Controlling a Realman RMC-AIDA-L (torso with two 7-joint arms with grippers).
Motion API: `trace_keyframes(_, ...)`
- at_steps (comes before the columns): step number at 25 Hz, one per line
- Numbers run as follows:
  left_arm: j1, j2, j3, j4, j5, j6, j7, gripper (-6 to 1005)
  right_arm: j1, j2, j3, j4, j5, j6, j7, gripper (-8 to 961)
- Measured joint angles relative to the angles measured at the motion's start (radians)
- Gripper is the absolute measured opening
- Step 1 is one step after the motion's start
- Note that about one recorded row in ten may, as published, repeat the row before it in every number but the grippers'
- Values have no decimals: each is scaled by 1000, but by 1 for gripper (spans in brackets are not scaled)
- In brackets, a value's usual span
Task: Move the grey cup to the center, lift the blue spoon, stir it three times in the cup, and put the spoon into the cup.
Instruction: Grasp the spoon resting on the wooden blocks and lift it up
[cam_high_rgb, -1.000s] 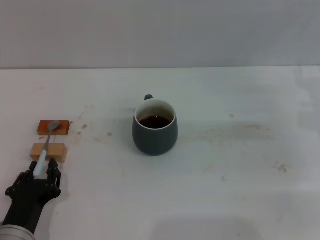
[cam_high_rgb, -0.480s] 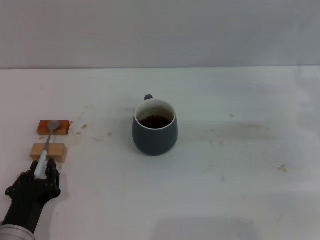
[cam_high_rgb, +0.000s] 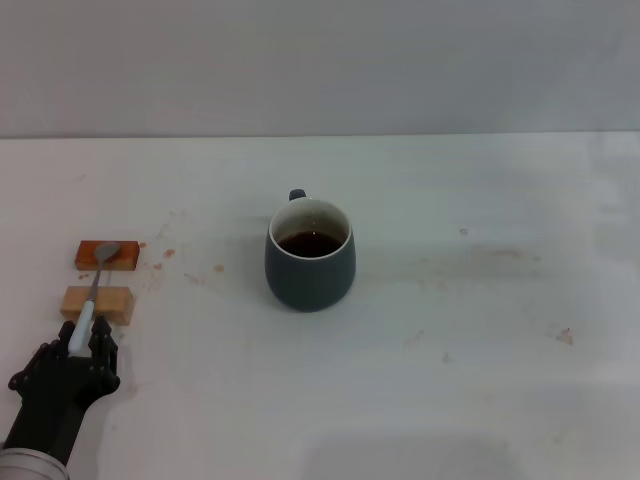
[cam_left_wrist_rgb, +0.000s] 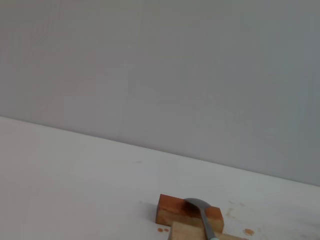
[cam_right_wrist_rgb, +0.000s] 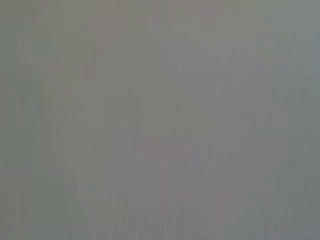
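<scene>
Grey cup (cam_high_rgb: 310, 257): centre of the head view, upright on the white table (cam_high_rgb: 480, 340). Dark slate outside, white inside and rim, loop handle at the far side, toward the top of the frame. Holds a dark brown liquid (cam_high_rgb: 309, 242) filling the lower part of the bowl. No gripper touches it.

Blue spoon (cam_high_rgb: 93, 290): lower left of the head view, well apart from the cup. Metal bowl lies on the orange-brown block (cam_high_rgb: 107, 255); neck crosses the pale wooden block (cam_high_rgb: 97, 303); pale blue handle runs down-frame off the pale block to the left gripper. In the left wrist view the spoon's bowl and neck (cam_left_wrist_rgb: 202, 215) show at the bottom edge, lying over the orange-brown block (cam_left_wrist_rgb: 172, 209) and the pale block (cam_left_wrist_rgb: 187, 233).

Left gripper (cam_high_rgb: 82, 345): lower left corner of the head view, black, arm entering from the bottom edge and pointing up-frame along the spoon's line. Its fingers (cam_high_rgb: 103, 343) stand on either side of the handle's near end, with a gap still between the handle and the right finger; they do not clamp it.

Right gripper: not seen in the head view; the right wrist view shows only flat grey.

Table surface: scattered brownish stains near the blocks (cam_high_rgb: 165, 250) and at the right (cam_high_rgb: 565, 337).
</scene>
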Motion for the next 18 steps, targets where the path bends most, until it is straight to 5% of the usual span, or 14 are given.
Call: trace_keyframes(18, -9, -1, 5, 10, -54, -1, 11, 305, -4, -1, 2, 24, 0, 3, 0, 544)
